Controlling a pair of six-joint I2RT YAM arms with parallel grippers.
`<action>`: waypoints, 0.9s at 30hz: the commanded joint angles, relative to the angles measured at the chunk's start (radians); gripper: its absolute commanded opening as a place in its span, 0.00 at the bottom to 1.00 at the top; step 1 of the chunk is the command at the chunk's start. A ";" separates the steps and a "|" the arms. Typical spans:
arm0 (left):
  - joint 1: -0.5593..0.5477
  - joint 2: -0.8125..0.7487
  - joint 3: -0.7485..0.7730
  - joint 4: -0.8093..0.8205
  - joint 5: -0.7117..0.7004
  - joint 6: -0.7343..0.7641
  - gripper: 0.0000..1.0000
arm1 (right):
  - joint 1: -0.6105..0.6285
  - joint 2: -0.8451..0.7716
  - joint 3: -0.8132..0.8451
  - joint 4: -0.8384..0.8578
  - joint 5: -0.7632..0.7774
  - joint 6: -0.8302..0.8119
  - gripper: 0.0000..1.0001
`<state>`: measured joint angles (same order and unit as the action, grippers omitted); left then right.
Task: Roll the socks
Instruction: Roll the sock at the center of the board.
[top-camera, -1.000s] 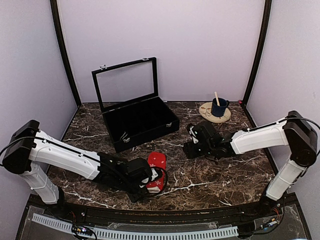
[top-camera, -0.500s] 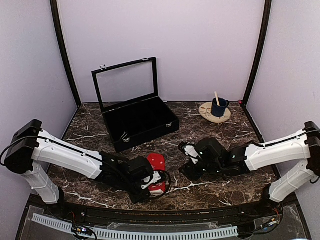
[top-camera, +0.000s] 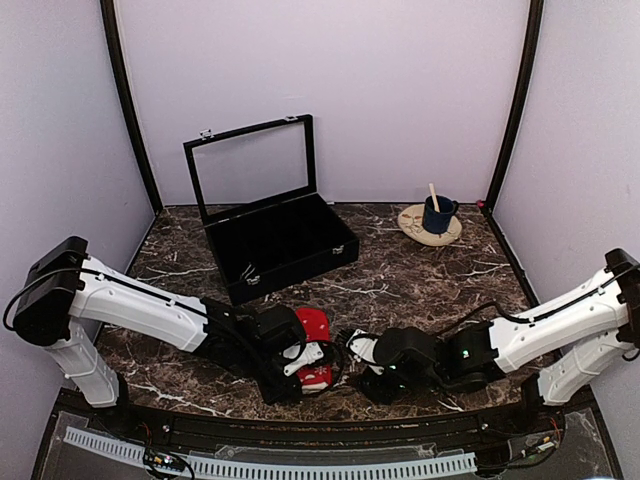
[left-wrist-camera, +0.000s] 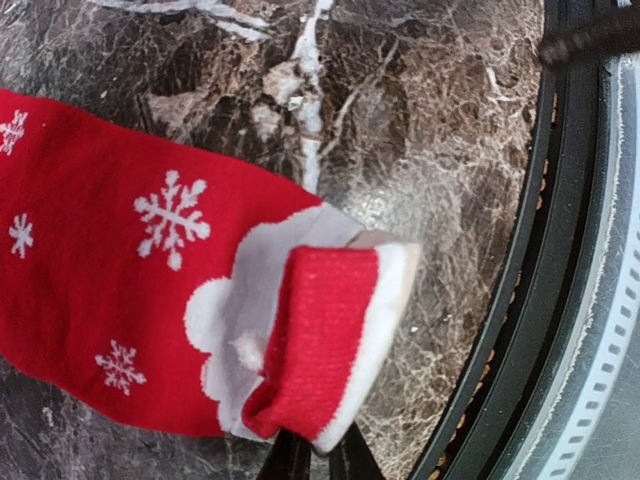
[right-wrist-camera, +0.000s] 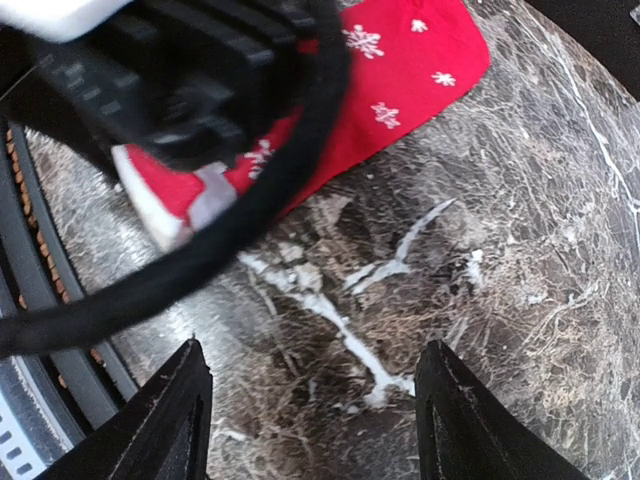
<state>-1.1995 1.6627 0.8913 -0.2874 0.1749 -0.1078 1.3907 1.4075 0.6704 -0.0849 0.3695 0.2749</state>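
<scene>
The red socks (top-camera: 313, 322) with white snowflakes lie flat on the marble near the front edge. In the left wrist view the socks (left-wrist-camera: 120, 270) have their white-banded cuff (left-wrist-camera: 325, 330) folded back over themselves. My left gripper (left-wrist-camera: 320, 462) pinches that folded edge between nearly closed fingers, and from above the left gripper (top-camera: 300, 365) sits over the socks' near end. My right gripper (top-camera: 362, 368) stands just right of it, low over the table. In its own view the right gripper (right-wrist-camera: 315, 400) is open over bare marble, with the socks (right-wrist-camera: 400, 70) ahead of it.
A black case (top-camera: 280, 240) with its glass lid raised stands at the back left. A blue mug (top-camera: 437, 214) with a stick in it rests on a round coaster (top-camera: 412, 224) at the back right. The black front rail (left-wrist-camera: 560, 300) runs close beside the socks.
My right arm has swung left and toward the near edge, ending beside the socks. The left gripper has stayed on the socks' near end, turning the cuff over.
</scene>
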 joint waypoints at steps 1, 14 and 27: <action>0.016 0.002 0.003 -0.002 0.076 0.025 0.12 | 0.074 0.020 0.018 -0.006 0.084 0.012 0.64; 0.064 0.014 -0.009 -0.003 0.208 0.015 0.17 | 0.159 0.091 0.045 0.034 0.134 -0.089 0.61; 0.099 0.057 -0.013 -0.002 0.333 0.002 0.17 | 0.179 0.178 0.112 0.058 0.061 -0.283 0.46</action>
<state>-1.1110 1.7058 0.8913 -0.2840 0.4500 -0.1013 1.5539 1.5574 0.7456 -0.0700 0.4576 0.0605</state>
